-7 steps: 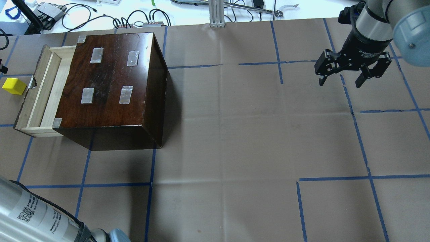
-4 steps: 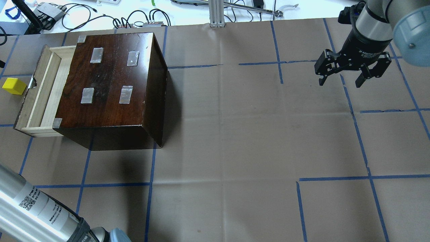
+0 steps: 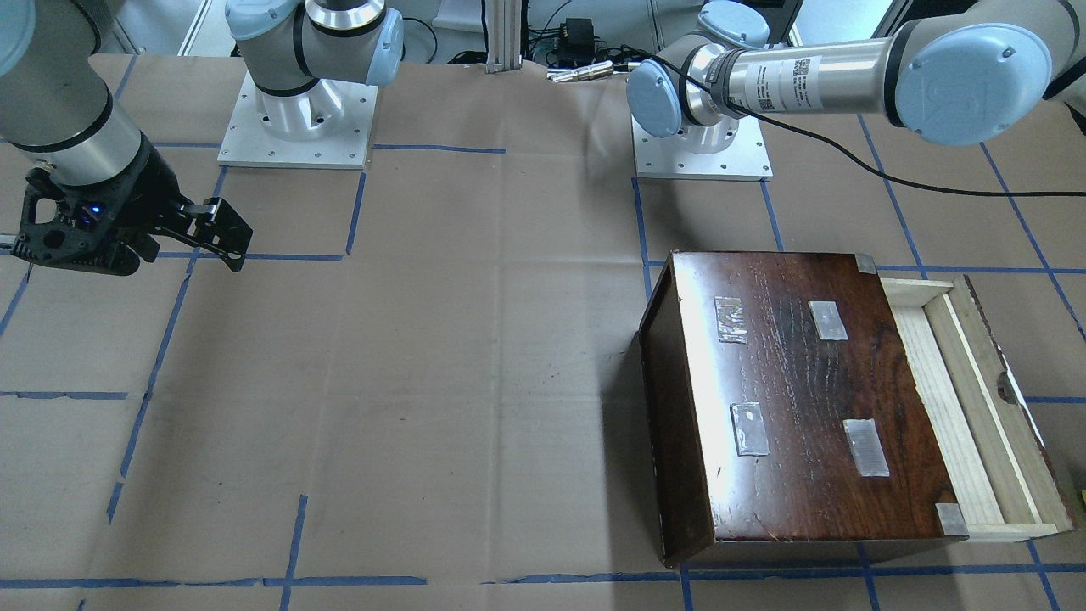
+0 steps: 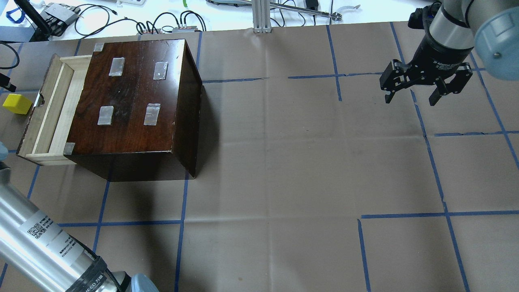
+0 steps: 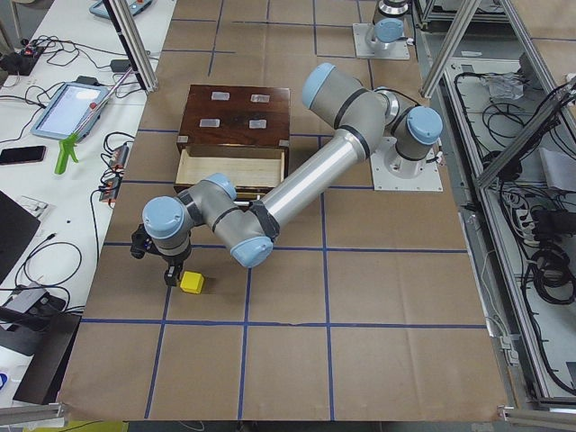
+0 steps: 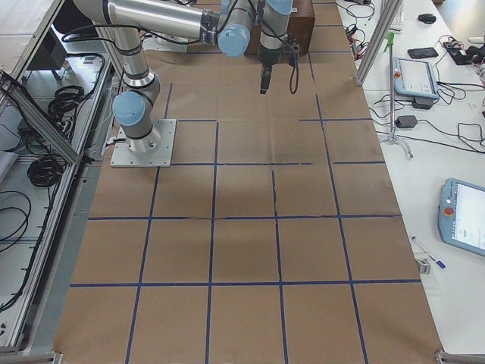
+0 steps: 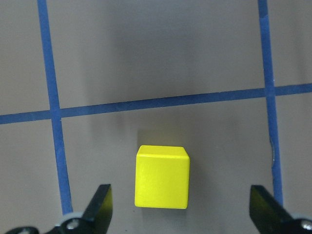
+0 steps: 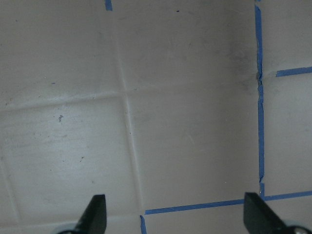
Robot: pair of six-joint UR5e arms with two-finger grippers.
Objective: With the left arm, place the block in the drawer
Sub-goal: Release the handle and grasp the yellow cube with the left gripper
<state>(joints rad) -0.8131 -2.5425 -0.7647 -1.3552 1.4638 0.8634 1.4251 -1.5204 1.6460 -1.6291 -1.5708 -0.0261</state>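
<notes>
The left arm [image 4: 40,243] has advanced toward the block [image 4: 17,104].

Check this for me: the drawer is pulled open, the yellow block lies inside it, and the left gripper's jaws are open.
One point is wrong. The block is not inside the drawer. It sits on the table paper just outside the drawer's front, as the overhead exterior view shows. The rest stands: the drawer is pulled open, and the left gripper has its jaws open.
</notes>
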